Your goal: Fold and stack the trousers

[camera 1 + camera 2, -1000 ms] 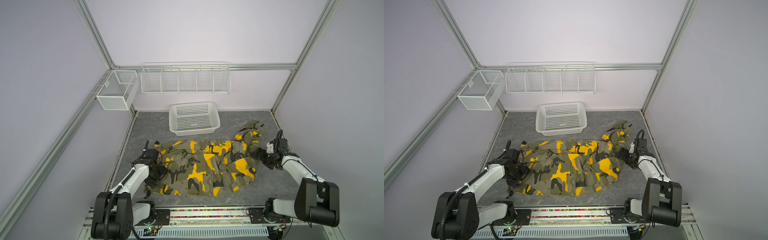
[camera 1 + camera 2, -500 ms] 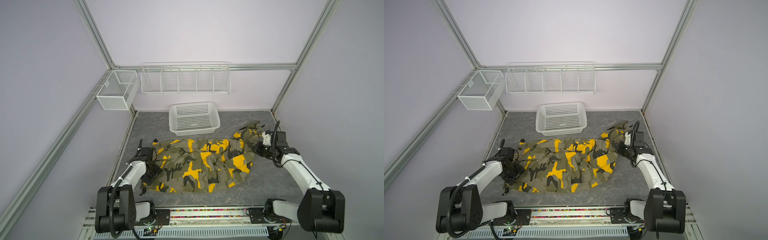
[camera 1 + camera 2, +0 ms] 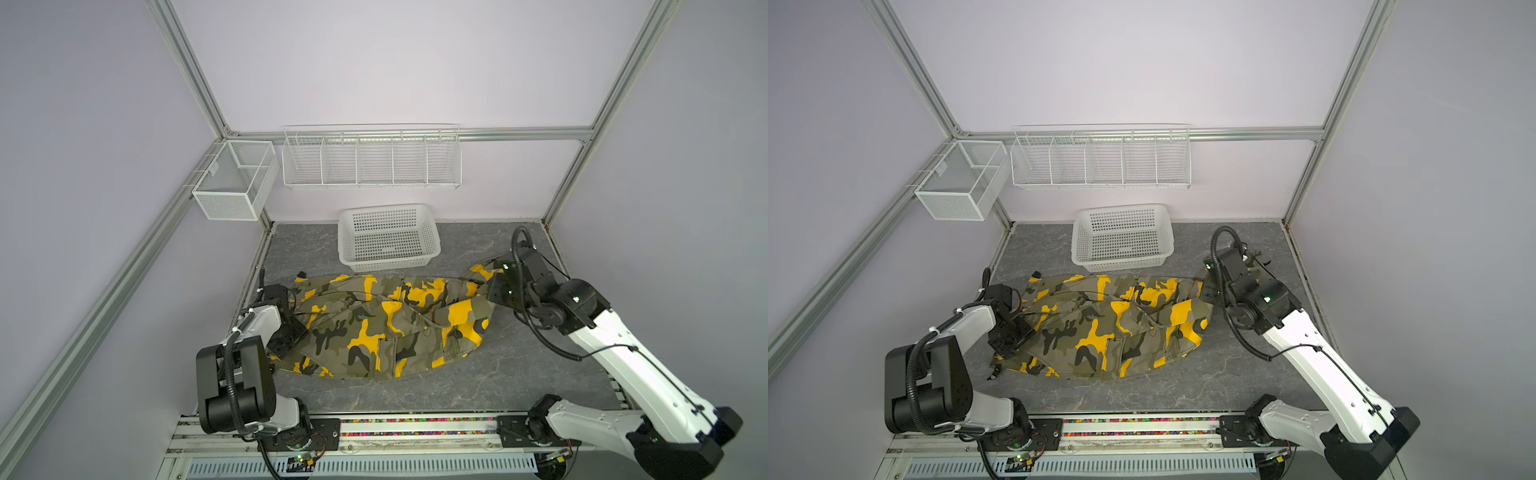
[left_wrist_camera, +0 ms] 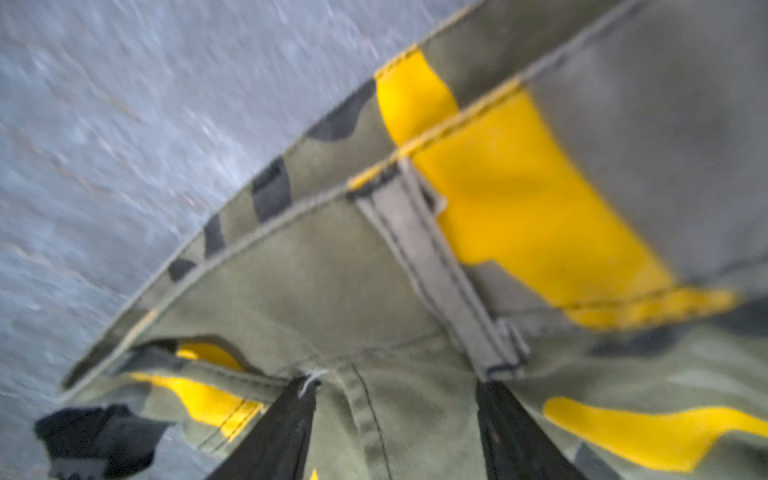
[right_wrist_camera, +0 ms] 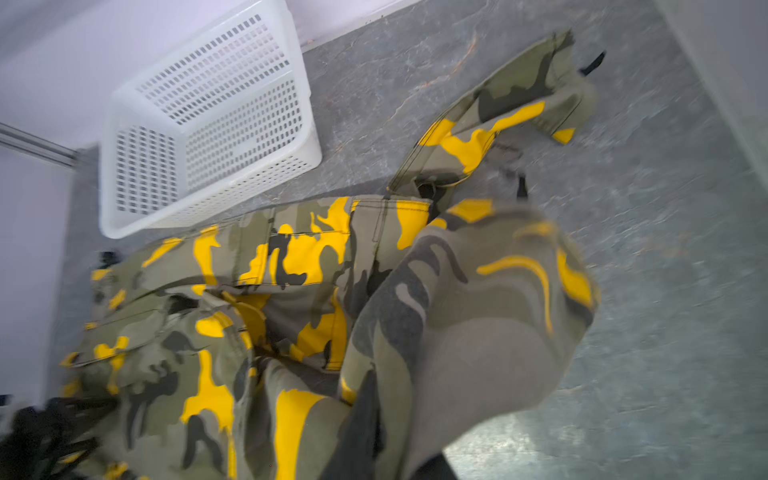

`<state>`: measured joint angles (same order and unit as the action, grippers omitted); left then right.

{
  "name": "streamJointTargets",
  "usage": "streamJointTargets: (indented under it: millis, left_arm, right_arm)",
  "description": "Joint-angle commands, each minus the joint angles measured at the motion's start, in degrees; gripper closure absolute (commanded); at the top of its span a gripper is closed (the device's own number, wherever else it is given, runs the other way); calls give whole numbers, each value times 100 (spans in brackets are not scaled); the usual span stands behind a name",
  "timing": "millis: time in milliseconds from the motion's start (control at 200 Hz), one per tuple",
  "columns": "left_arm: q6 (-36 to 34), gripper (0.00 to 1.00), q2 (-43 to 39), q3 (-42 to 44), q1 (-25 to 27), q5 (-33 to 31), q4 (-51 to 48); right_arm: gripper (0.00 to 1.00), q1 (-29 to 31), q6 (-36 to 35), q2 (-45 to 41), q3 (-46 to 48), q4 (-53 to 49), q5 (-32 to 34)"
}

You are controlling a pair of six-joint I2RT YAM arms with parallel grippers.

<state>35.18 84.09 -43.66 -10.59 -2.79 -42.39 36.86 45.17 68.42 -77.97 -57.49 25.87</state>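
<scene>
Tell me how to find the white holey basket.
On the grey marbled table, by the back wall, stands the white plastic lattice basket, behind the camouflage cloth trousers. Unlike the white wire rack and white mesh box hanging above, it rests on the table.

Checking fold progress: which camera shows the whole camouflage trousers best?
A top view: the camouflage trousers show almost end to end. Left wrist gives a blurred close-up around a belt loop; in right wrist a bunched fold hides part.
</scene>
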Motion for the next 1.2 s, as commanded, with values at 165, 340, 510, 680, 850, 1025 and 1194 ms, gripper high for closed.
streamJointTargets:
  millis: [165,340,510,680,850,1025,1194]
  left_arm:
    - [-481,38,158,-353,-257,-1005,-120]
    - [-490,38,354,-556,-289,-1093,-235]
    - [-445,37,112,-1027,-279,-656,-538]
    - [-258,33,-64,-1439,489,-128,-982]
    - [201,28,-672,-1292,1309,583,-979]
    - [415,25,-920,-1122,2509,1313,-748]
    - [485,25,-825,-753,3293,1705,-324]
  right_arm:
    - [86,-179,-387,1916,675,1322,-169]
    - [76,-777,-1560,2763,766,2176,-1762]
    - [49,-1422,-2755,2899,633,1650,-2957]
    - [25,-2274,-2955,1922,1067,1106,-3530]
    - [23,-3019,-2698,629,1738,609,-3395]
    - [22,-3431,-2684,-323,2418,320,-3161]
    - [27,-3373,-1844,-527,3248,157,-3249]
